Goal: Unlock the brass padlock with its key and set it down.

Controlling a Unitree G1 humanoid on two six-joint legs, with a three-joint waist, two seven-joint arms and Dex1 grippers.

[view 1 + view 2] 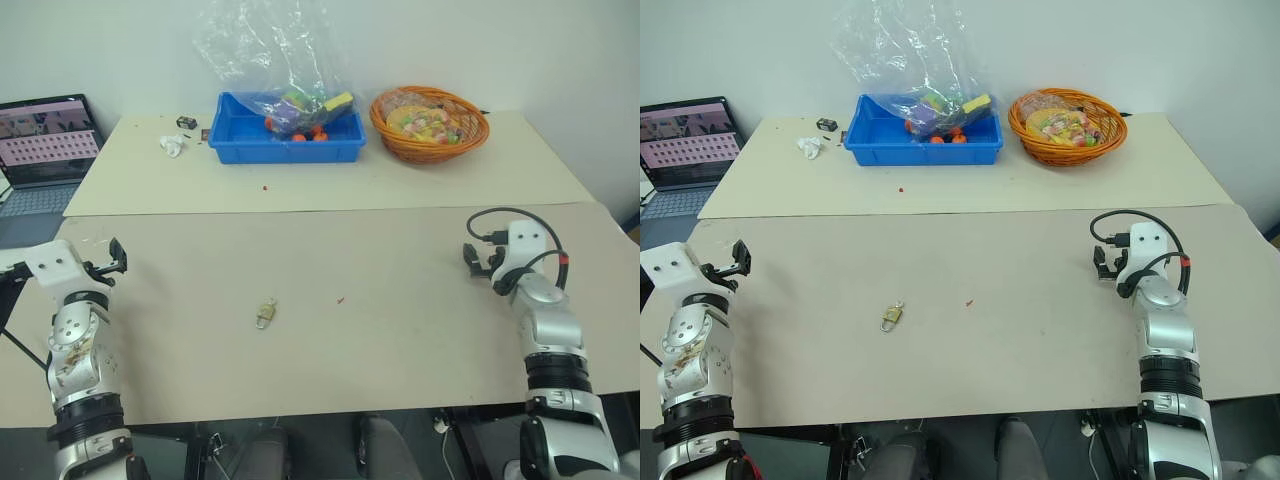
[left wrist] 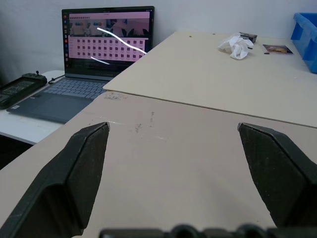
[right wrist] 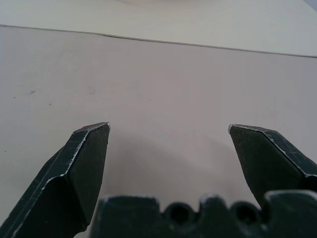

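Both my left gripper (image 2: 173,148) and right gripper (image 3: 168,144) hang spread wide and empty at the table's (image 1: 420,330) flanks. The brass padlock (image 1: 265,314) lies flat mid-table, toward my eight-to-nine o'clock from the right gripper. It's tiny; my fingers could skid it away or pinch the shackle crookedly.
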